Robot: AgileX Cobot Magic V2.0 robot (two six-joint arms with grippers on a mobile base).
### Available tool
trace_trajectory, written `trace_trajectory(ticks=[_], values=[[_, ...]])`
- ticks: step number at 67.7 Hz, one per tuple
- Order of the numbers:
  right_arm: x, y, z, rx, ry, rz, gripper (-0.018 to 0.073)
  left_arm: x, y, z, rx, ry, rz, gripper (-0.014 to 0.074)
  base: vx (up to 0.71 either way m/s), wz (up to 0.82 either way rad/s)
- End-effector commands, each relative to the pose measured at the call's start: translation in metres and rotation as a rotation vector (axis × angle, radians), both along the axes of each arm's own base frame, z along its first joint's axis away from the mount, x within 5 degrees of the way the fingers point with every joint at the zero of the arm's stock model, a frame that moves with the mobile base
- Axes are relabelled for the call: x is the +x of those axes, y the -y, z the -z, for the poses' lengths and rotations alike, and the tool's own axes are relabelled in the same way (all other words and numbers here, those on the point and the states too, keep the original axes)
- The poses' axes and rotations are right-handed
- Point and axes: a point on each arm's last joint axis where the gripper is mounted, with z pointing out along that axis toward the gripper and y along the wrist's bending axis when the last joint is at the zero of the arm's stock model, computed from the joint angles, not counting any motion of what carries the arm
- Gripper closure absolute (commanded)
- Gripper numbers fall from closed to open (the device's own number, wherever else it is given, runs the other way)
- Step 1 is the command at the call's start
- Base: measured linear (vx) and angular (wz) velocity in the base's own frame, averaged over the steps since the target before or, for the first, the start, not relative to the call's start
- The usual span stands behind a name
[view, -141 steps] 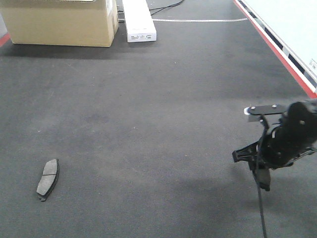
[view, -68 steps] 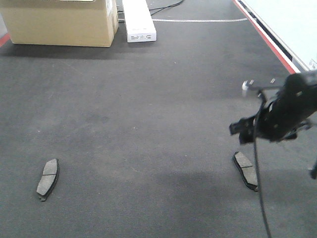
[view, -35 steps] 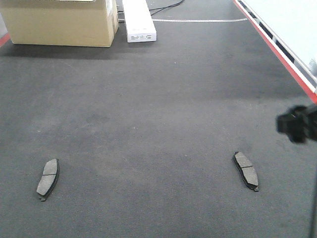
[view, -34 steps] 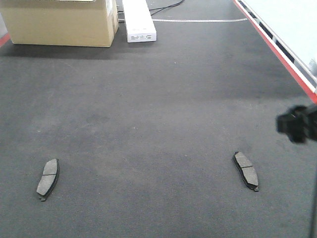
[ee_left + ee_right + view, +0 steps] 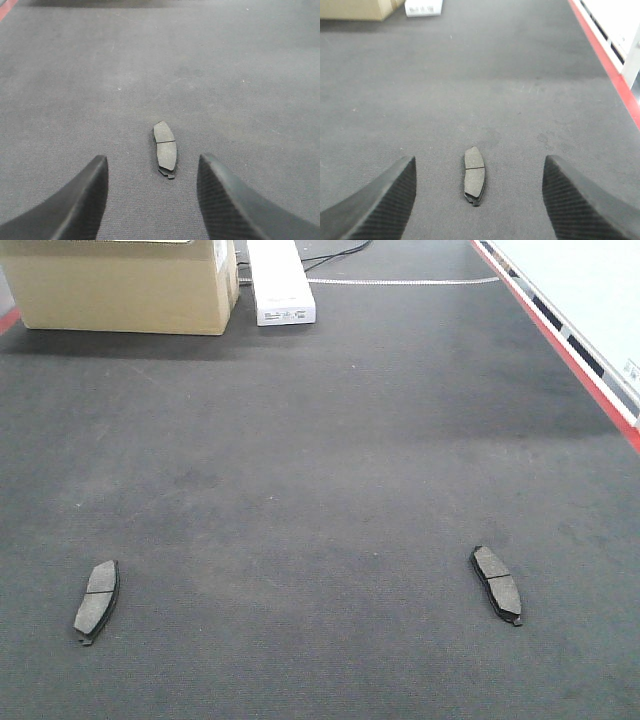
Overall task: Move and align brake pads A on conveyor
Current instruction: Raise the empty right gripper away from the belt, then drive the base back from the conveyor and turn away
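Left fingers point(image 5: 75, 200) and right fingers point(image 5: 380, 200) hang apart, empty, each facing a pad point(image 5: 165, 148) on the conveyor point(image 5: 320, 440). Retreat step, I judge; the pads are already placed.

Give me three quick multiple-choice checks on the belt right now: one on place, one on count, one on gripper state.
1. Where does the cardboard box stand on the conveyor in the front view?
A. far end, left
B. near edge, centre
C. on the red edge stripe at the right

2. How many brake pads show in the front view?
A. one
B. two
C. four

3. How are the grippers?
A. both shut on pads
B. left shut, right open
C. both open, holding nothing

Answers:
1 A: the box sits at the belt's far left, beside a white carton.
2 B: only the left brake pad and the right brake pad show, lying flat and far apart.
3 C: in the wrist views the left gripper and the right gripper each have their fingers spread wide, with a pad lying untouched on the belt.
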Motion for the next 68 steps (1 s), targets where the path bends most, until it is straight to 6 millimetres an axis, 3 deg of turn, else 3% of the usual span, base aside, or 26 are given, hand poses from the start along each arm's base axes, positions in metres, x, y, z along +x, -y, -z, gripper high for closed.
trace_trajectory(ticks=[1, 18, 68], values=[[-0.011, 0.002, -0.007, 0.007, 0.124, -0.001, 0.0068, 0.003, 0.001, -0.012, -0.008, 0.083, 0.007, 0.0221, 0.00, 0.00], [-0.032, 0.005, -0.009, 0.016, 0.199, 0.002, 0.0072, 0.003, 0.001, -0.012, -0.008, 0.083, 0.007, 0.0221, 0.00, 0.00], [-0.032, 0.005, -0.007, 0.014, 0.181, 0.003, 0.0072, 0.003, 0.001, -0.012, -0.008, 0.083, 0.007, 0.0221, 0.00, 0.00]])
